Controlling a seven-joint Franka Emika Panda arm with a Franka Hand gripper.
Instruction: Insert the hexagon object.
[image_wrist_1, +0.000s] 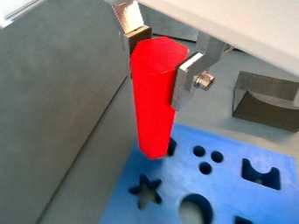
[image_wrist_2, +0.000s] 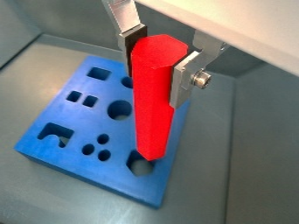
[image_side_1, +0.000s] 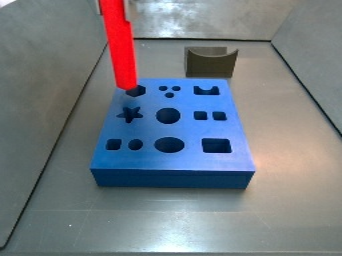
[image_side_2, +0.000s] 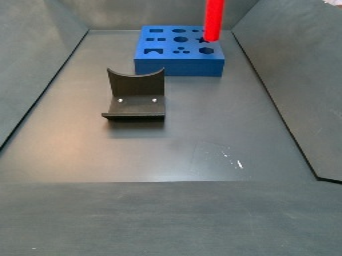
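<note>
The hexagon object is a long, bright red glossy rod (image_wrist_1: 153, 96), held upright between my gripper's (image_wrist_1: 162, 61) silver fingers, which are shut on its upper end. This shows in both wrist views; the gripper (image_wrist_2: 160, 63) holds the rod (image_wrist_2: 149, 105) over the blue block (image_wrist_2: 70, 131). The rod's lower tip hovers near a dark hole at a corner of the block. How high it hovers, I cannot tell. In one side view the rod (image_side_1: 120, 45) (image_side_2: 213, 18) is over the block's (image_side_1: 187, 160) far corner, in the other over a near corner. The gripper itself is above those frames.
The blue block (image_side_2: 167, 62) has several other shaped holes, among them a star (image_side_1: 131, 113) and a round hole (image_side_1: 168, 116). The dark grey fixture (image_side_2: 134, 95) stands apart from the block on the grey floor, also seen beyond it (image_side_1: 210, 60). Grey walls surround the floor.
</note>
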